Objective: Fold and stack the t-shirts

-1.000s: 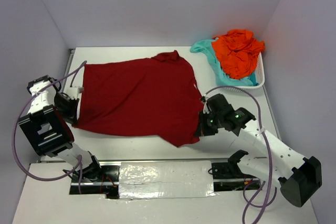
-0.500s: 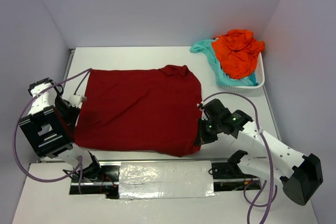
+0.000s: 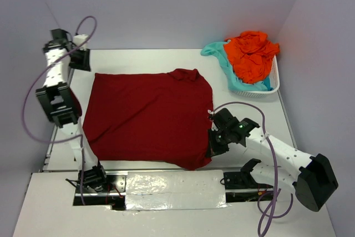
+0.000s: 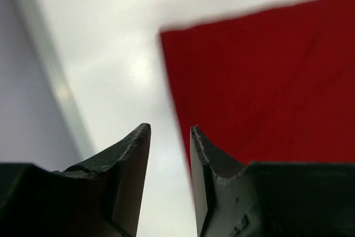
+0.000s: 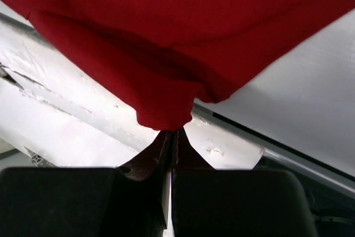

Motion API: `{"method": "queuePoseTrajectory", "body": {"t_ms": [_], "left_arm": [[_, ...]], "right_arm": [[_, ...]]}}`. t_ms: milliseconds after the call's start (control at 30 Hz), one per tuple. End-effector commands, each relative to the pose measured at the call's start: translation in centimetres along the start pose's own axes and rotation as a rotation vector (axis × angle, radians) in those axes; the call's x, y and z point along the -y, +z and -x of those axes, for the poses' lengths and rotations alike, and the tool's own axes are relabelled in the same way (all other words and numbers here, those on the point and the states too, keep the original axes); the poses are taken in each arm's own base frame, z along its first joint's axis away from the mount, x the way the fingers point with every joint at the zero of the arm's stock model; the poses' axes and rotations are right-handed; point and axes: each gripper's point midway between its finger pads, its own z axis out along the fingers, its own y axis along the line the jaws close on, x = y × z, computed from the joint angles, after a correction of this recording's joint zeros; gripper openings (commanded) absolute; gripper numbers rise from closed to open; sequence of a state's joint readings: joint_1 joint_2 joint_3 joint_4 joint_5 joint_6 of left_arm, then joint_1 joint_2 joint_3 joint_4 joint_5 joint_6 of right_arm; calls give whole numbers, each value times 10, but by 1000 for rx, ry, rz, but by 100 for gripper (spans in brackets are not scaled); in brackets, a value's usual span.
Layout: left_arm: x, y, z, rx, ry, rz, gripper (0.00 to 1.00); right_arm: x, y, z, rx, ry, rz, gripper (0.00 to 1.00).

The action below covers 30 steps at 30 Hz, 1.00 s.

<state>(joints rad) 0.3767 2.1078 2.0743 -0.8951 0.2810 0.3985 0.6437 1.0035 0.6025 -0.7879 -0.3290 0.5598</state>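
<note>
Nearest, the dark red t-shirt [image 3: 147, 115], spread flat on the table [image 3: 138, 59], is pinched at its near right corner by the right gripper [image 5: 173, 132], whose tips are hidden from above. Far left, the left gripper [image 4: 169, 131] is held spread and empty near the shirt's corner. Far right, the mint-aqua shirt [image 3: 222, 59] is largely buried under the orange shirt [image 3: 252, 54] in the basket [image 3: 275, 79].

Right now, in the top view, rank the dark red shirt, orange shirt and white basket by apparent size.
1. Dark red shirt, spread flat: clearly largest.
2-3. Orange shirt and white basket: unsure, the crumpled shirt covers most of the basket.
</note>
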Motion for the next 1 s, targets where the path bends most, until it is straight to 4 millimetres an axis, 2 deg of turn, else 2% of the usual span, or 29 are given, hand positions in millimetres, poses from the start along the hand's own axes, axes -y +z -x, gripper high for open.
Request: {"method": "queuePoseTrajectory", "body": {"t_ms": [0,33,67,100,200,233,267,333,467,600,800,967], "left_arm": [[-9,62,23,41,-158,56,47],[-15,69,22,32,-169,79,46],[-21,84,12,-4,-176,95,46],[-24,85,15,2,-176,106,46],[-15,94,6,4,-181,72,46],[-12,88,10,27,-176,64,46],[-3,96,-2,-1,-178,46,46],[-1,99,-1,19,-172,52,46],[-6,119,-15,-21,-198,96,45],[-8,126,-9,5,-210,91,44],[-6,123,13,89,-222,62,41],[-14,128,5,41,-247,109,30]], "right_arm": [[-3,6,14,43,-12,22,0],[-3,8,15,42,-10,24,0],[-3,9,14,35,-13,25,0],[-4,9,16,38,-13,30,0],[-4,10,18,32,-18,23,0],[-4,10,18,29,-23,23,0],[-2,10,18,22,-28,14,0],[1,12,17,11,-29,1,0],[1,14,16,1,-25,5,0],[1,13,17,-1,-29,-2,0],[3,15,16,-8,-21,-10,0],[6,15,17,-11,-24,-26,0]]}}
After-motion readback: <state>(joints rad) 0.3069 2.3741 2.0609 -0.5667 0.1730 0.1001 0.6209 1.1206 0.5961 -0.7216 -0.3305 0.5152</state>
